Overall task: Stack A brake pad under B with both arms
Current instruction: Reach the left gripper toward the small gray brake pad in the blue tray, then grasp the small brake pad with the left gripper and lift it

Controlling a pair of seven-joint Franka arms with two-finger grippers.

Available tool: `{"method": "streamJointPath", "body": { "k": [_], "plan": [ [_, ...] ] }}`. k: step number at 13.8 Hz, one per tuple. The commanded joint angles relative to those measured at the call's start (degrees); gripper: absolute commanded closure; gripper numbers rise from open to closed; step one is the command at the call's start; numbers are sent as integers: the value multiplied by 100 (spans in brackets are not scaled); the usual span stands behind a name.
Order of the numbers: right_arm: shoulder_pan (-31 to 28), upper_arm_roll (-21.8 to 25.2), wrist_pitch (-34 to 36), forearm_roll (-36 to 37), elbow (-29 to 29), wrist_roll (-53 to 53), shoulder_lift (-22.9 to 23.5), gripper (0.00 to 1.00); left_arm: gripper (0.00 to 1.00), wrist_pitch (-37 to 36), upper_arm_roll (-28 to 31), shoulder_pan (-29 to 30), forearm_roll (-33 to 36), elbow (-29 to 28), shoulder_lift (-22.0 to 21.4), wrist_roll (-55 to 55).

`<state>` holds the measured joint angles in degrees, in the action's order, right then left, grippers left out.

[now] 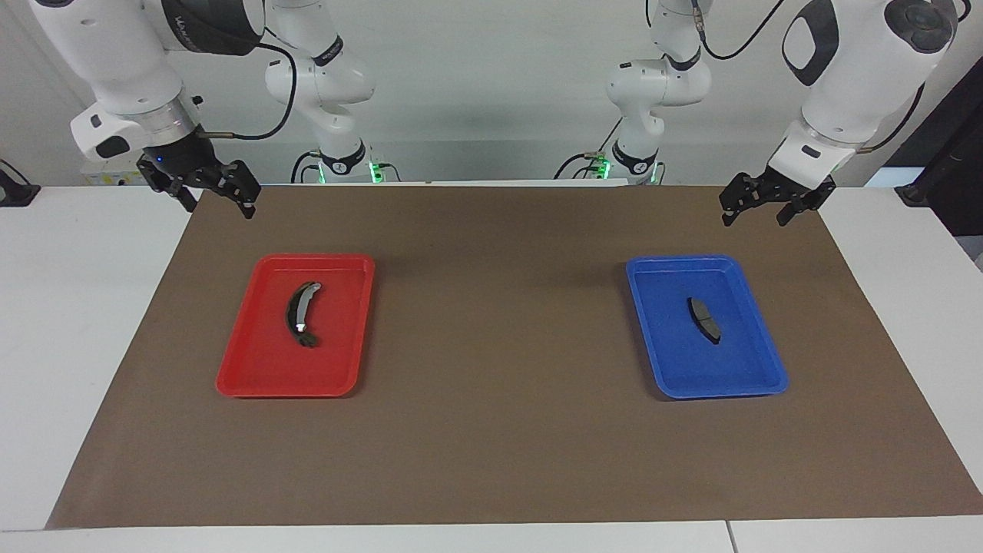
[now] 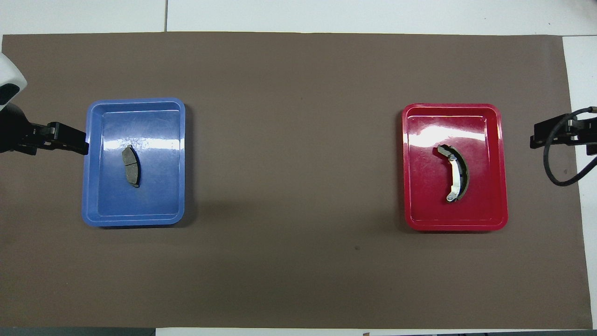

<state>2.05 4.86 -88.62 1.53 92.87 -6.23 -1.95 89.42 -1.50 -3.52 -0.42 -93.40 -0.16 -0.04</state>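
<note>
The A brake pad (image 1: 705, 319), short, flat and all dark grey, lies in a blue tray (image 1: 656, 338) toward the left arm's end; it also shows in the overhead view (image 2: 131, 166). B (image 1: 300, 314), a longer dark crescent with a silver strip, lies in a red tray (image 1: 253, 361) toward the right arm's end, also in the overhead view (image 2: 456, 173). My left gripper (image 1: 754, 215) hangs open and empty over the mat's edge beside the blue tray. My right gripper (image 1: 219, 206) hangs open and empty over the mat's edge beside the red tray.
A brown mat (image 1: 499, 322) covers the white table (image 1: 69, 307). The two trays sit well apart on it, with bare mat between them. The arm bases (image 1: 342, 157) stand at the table's edge.
</note>
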Motion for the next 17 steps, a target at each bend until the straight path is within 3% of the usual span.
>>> {"method": "streamJointPath", "body": {
  "k": [1,4,10,14,17],
  "plan": [
    [-30,6,-103,32,100,140,-113,0,0,128,36,-53,34,-292,-212,31],
    [-30,6,-103,32,108,148,-113,0,0,417,36,-44,34,-582,-326,13],
    [-30,6,-94,32,108,166,-113,0,1,1929,62,35,34,-1751,-634,4],
    [-30,6,-94,32,100,166,-113,0,1,2737,71,176,34,-2278,-477,31],
    [-30,6,-85,32,108,166,-113,0,1,3405,71,211,34,-2455,-65,31]
  ]
}}
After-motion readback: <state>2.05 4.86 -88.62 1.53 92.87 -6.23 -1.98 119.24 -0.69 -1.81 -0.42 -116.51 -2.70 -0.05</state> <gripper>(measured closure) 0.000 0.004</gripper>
